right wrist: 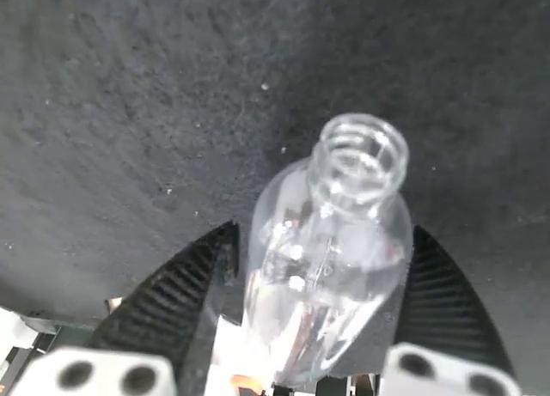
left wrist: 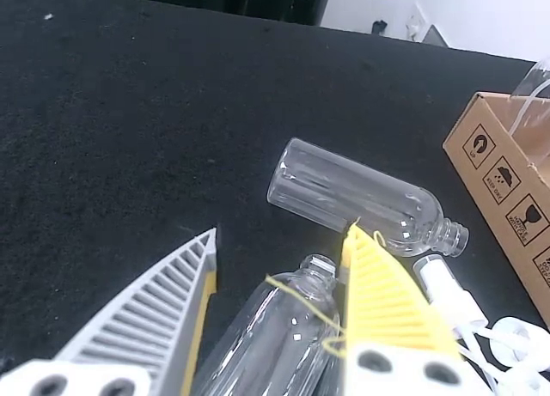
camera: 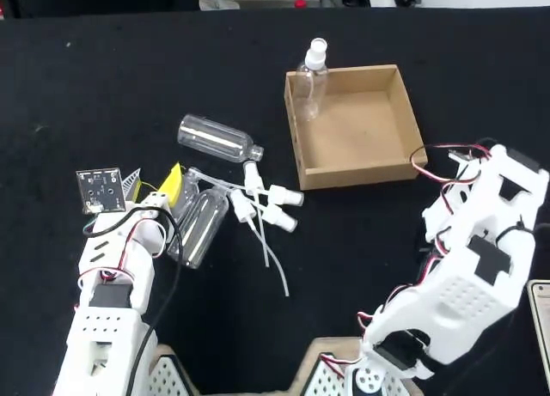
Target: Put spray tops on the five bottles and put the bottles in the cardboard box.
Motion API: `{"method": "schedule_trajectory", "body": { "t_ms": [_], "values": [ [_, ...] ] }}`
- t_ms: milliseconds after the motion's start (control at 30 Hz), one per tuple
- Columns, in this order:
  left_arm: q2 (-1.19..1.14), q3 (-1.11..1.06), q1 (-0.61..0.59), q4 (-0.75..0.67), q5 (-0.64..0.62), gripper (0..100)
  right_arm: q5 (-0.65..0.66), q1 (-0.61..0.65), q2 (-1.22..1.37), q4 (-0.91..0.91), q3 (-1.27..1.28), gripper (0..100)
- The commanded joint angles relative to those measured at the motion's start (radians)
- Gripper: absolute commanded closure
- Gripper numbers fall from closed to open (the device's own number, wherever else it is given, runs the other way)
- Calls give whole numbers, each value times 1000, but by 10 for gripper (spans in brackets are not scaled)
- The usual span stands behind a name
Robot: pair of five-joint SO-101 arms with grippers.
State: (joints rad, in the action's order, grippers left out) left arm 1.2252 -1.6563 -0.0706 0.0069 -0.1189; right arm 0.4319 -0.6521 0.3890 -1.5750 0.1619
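My left gripper (camera: 155, 179) (left wrist: 282, 237) is open low over the table, its grey and yellow fingers to the left of a clear, capless bottle (left wrist: 275, 327) that lies on its side. A second one (camera: 206, 228) lies right beside it. Another capless bottle (camera: 216, 139) (left wrist: 361, 198) lies just beyond. Several loose spray tops (camera: 262, 203) (left wrist: 455, 301) with thin tubes lie between these and the cardboard box (camera: 357, 174) (left wrist: 507, 190). One bottle with a spray top (camera: 311, 78) stands in the box's far left corner. My right gripper (right wrist: 322, 233) is shut on a capless bottle (right wrist: 331, 241), held above the cloth.
A black cloth covers the table (camera: 103, 78). The right arm (camera: 477, 258) is folded at the near right, close to the box's front corner. A pale device (camera: 541, 327) sits at the right edge. Open cloth lies left of the bottles and behind them.
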Motion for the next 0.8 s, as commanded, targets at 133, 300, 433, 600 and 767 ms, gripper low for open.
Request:
{"method": "schedule_trajectory", "body": {
  "t_ms": [133, 300, 433, 600, 767],
  "values": [
    [14, 13, 12, -28, 8, 770, 8, -25, -8, 12, -148, 851],
    [14, 13, 12, -28, 8, 770, 8, -40, -10, 9, -239, 874],
    [14, 13, 12, -28, 8, 770, 18, -74, -12, -26, -372, 874],
    [14, 15, 12, -28, 8, 770, 54, -112, -68, 43, -415, 874],
    [14, 15, 12, -28, 8, 770, 51, -124, -209, 167, -303, 874]
  ]
}}
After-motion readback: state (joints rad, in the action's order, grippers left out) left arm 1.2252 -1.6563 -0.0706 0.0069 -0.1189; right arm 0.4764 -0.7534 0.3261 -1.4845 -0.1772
